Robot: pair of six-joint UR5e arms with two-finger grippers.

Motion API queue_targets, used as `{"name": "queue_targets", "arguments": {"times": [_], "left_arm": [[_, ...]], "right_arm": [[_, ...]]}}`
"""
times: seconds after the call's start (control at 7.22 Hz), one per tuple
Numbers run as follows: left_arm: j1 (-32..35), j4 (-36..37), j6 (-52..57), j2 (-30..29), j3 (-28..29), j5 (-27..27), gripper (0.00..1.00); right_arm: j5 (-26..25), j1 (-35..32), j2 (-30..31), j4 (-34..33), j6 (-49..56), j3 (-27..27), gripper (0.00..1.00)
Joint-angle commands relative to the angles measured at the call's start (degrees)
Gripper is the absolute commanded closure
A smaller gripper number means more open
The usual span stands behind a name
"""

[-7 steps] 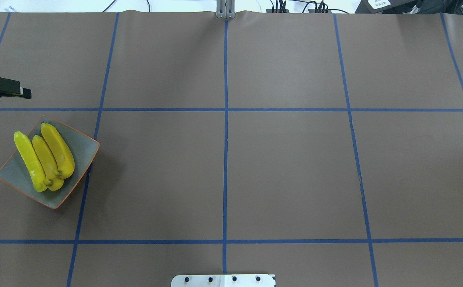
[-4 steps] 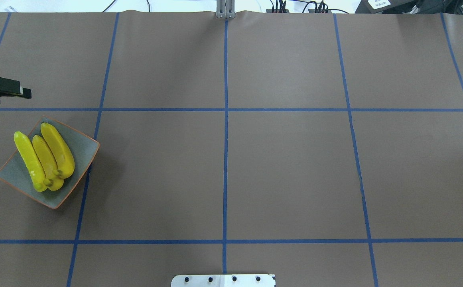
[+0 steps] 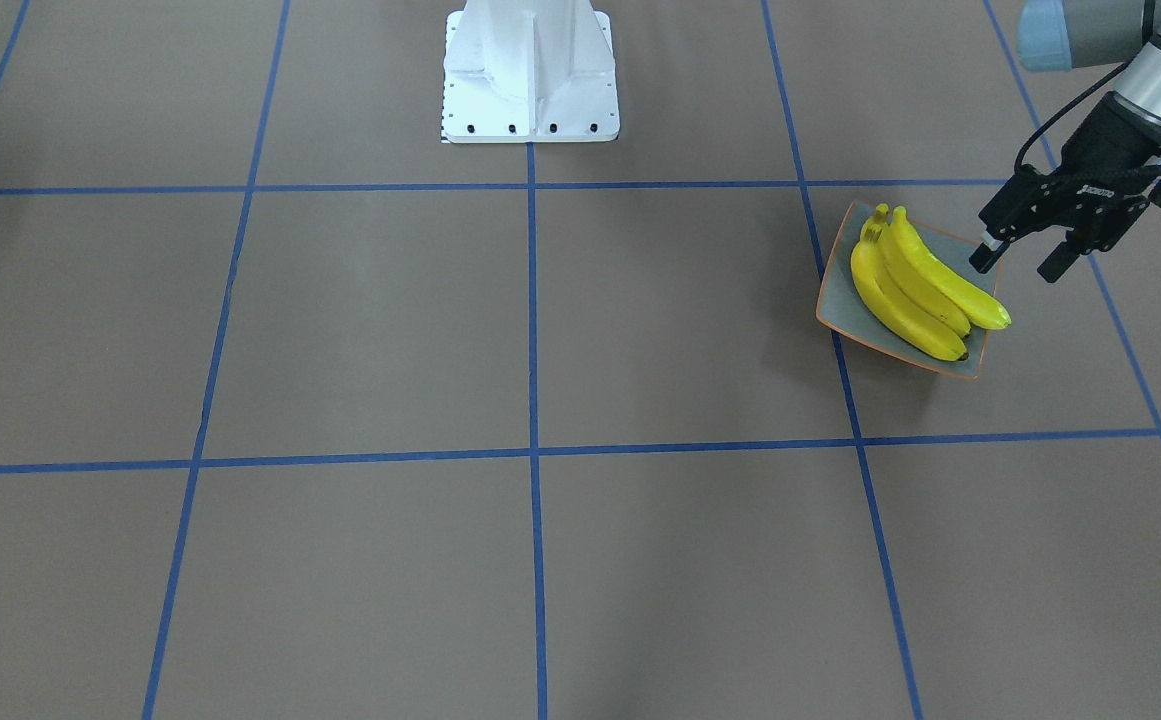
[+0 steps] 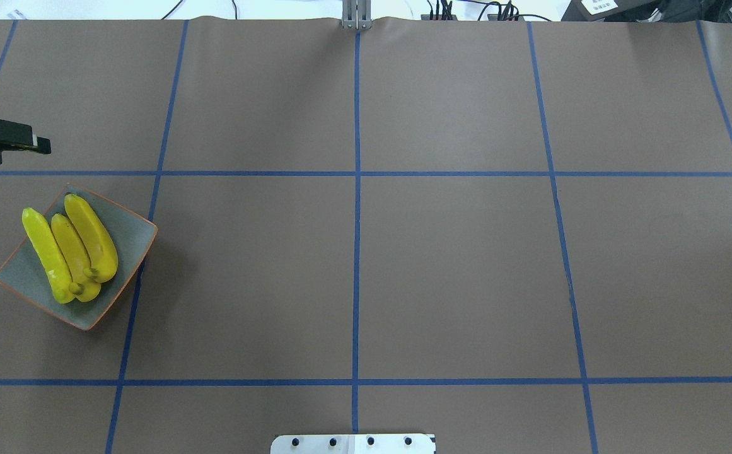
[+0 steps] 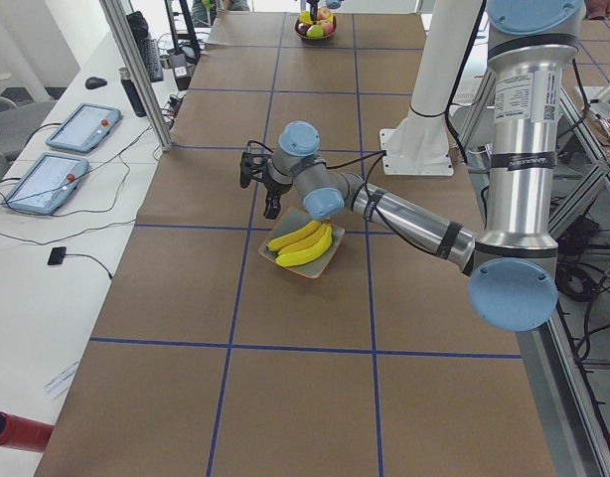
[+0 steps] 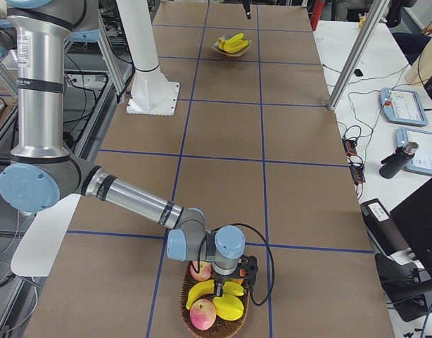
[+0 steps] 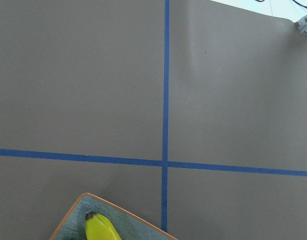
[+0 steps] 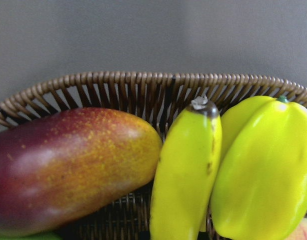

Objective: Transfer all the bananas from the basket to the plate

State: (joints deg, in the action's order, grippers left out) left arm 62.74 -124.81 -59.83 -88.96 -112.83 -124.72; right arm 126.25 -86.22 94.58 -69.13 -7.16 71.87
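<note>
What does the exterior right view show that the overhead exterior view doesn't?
Only the exterior right view shows the basket, a banana in it, and the right gripper low over it. Only the overhead view is close enough to count three bananas lying side by side. Both show the plate that holds them, far off and small in the right view, and the taped table.

From overhead behind the robot, looks forward and down on the brown paper-covered, blue-taped table [image 4: 454,265]. From across, faces the white robot base [image 3: 530,70], steeply down. From each table end, looks along it. From the left wrist, near the squarish grey-blue, orange-rimmed plate [image 7: 76,222], shared with all fixed views. From the right wrist, very close on the brown woven wicker basket [image 8: 143,90], shared with both end views.
</note>
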Motion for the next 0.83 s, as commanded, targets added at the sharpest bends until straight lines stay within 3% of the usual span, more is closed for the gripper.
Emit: {"name": "queue_targets", "arguments": {"times": [0.0, 0.42, 0.69], "left_arm": [[-0.07, 0.01, -0.29, -0.16, 0.16, 0.0, 0.01], [-0.07, 0.01, -0.81, -0.16, 0.16, 0.0, 0.01], [-0.16, 0.01, -1.69, -0.25, 0.07, 0.09, 0.01]], "right_arm": [[0.05, -0.08, 0.08, -0.21, 2.74, 1.69, 1.0], [-0.48, -1.66, -0.01, -0.65, 4.79, 2.48, 1.0], [-0.74, -3.59, -0.79, -6.5, 4.79, 7.37, 1.0]]}}
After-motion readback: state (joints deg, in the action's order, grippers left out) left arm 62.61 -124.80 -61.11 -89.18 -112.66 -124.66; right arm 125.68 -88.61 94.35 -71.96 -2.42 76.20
